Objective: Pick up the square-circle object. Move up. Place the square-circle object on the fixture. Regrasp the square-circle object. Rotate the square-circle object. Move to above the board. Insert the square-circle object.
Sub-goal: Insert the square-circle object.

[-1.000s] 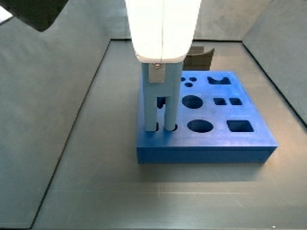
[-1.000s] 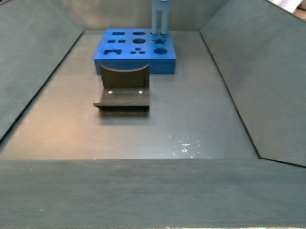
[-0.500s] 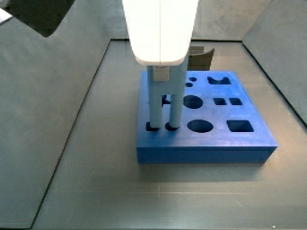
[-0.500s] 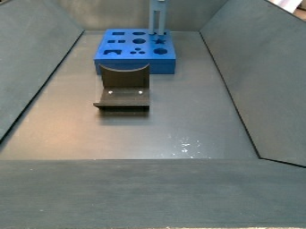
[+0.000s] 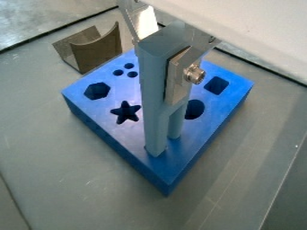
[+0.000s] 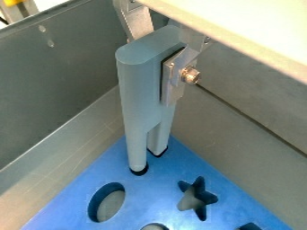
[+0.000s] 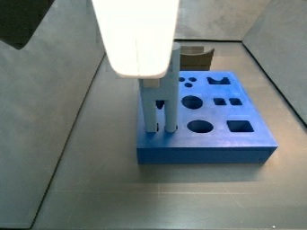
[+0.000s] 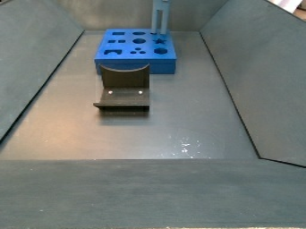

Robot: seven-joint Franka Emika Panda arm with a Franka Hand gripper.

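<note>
The arm comes straight down from above, and its wide white last link fills the upper part of a side view. Below it the hand [image 7: 163,126] points downward, holding a grey-blue piece with its two long prongs [image 7: 171,103] standing nearly vertical and parallel, close to each other. In a wrist view the piece [image 5: 157,99] is a thick grey-blue block, and a small silver bracket with a screw sits on its side. In a side view from far away the held piece is only a thin vertical shape.
</note>
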